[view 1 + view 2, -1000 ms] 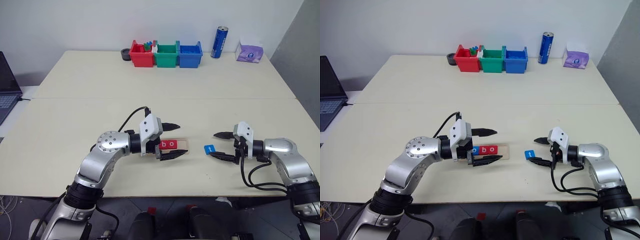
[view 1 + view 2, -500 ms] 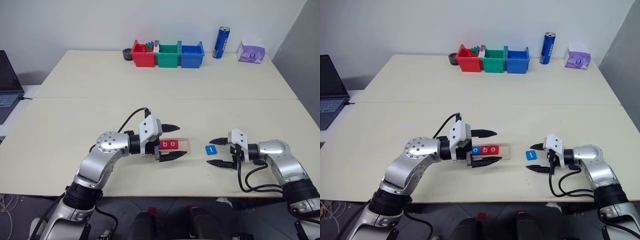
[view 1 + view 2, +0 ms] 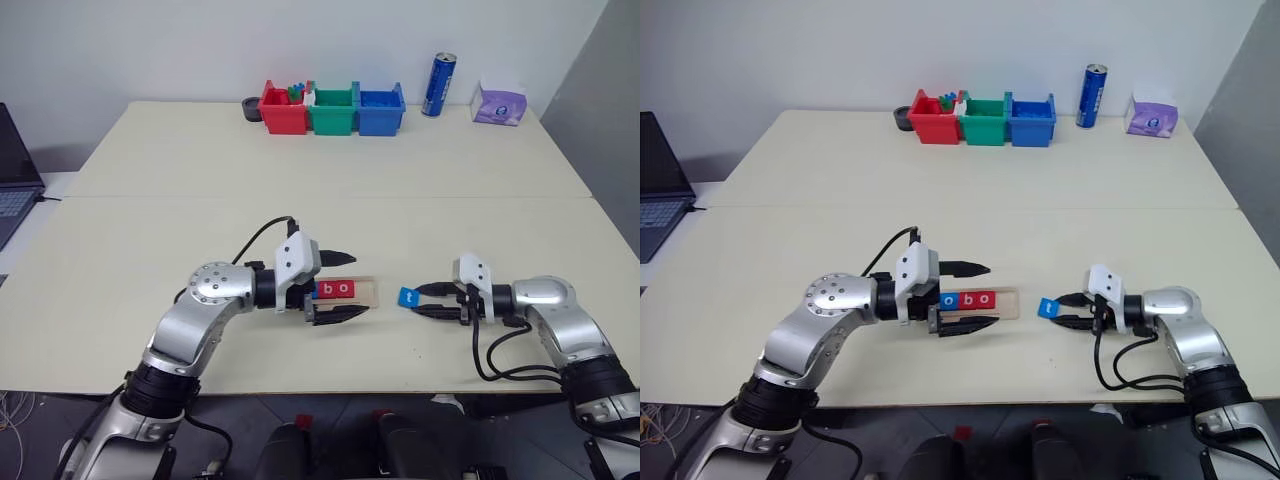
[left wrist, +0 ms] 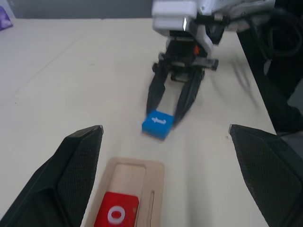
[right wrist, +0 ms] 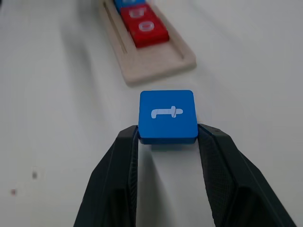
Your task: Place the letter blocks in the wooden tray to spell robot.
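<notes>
Visibly, three letter blocks (wooden tray), one pinched.

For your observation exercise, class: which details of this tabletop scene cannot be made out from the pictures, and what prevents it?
- Wooden tray: the left gripper covers its near end in both eye views, so the tiles there are not countable.
- Red bin: contents too small to identify in the eye views.
- Blue t block: the right gripper pinches it; whether it is off the table is unclear.
</notes>
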Robot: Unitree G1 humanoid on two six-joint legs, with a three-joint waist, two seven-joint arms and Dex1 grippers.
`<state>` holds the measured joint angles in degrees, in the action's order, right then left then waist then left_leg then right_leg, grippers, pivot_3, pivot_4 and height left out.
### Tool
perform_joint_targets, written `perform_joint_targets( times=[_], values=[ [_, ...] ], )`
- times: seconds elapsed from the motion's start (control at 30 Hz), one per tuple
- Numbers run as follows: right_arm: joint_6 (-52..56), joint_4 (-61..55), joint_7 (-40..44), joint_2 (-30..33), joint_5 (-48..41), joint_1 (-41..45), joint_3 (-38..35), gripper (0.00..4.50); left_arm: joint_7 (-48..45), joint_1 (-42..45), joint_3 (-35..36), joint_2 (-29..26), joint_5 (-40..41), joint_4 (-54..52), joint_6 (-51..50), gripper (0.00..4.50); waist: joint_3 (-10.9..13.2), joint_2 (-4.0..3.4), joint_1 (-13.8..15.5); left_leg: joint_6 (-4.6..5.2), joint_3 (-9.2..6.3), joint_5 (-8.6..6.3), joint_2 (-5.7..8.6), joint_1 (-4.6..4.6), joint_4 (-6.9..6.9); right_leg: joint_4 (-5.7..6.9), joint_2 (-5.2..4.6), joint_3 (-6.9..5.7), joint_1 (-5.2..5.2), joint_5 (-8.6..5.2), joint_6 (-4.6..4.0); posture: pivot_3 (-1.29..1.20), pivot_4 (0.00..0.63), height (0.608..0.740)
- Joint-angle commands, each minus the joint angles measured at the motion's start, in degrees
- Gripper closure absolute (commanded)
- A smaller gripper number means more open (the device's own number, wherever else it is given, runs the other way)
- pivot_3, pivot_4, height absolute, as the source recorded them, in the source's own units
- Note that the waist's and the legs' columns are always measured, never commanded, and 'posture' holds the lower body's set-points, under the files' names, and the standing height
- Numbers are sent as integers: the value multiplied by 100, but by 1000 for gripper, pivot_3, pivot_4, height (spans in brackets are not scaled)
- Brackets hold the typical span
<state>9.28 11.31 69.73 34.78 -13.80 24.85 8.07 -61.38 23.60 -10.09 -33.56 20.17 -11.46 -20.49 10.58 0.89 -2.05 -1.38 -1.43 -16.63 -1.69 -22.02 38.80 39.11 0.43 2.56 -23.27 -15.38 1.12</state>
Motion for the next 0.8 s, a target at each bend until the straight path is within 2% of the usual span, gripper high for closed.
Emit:
perform_joint_targets(
  times=[0.03,0.17,0.3,0.5,0.8],
  values=[
    [381,-492,-191,-259,-191,325,25,3044,-400,-108,464,-454,150,73,285,0,1,-2,-4,0,-1,0,-3,0,-1,0,5,0,-1,0,-2,0,150,740],
    [553,-587,-239,-498,-133,525,198,3044,-798,-297,799,-902,241,271,515,0,2,-3,29,0,-2,0,-1,-1,-2,-2,2,-5,-1,-1,-5,0,150,740],
    [427,-359,-177,-606,2,690,373,3044,-998,-338,948,-1089,276,455,664,0,4,1,68,0,-3,0,-1,-9,0,-9,-14,-8,-1,-2,-4,0,150,740],
    [-60,328,-36,-660,345,984,654,3044,-1003,-195,928,-1002,192,644,797,0,4,2,57,0,4,0,5,-11,3,-9,-24,-7,-1,-2,-3,0,150,740],
    [-447,927,183,-652,550,1171,691,3044,-870,-203,843,-872,208,478,728,0,4,2,38,1,0,0,3,-10,0,-6,-12,-10,-2,-1,-4,0,150,740]
  ],
)
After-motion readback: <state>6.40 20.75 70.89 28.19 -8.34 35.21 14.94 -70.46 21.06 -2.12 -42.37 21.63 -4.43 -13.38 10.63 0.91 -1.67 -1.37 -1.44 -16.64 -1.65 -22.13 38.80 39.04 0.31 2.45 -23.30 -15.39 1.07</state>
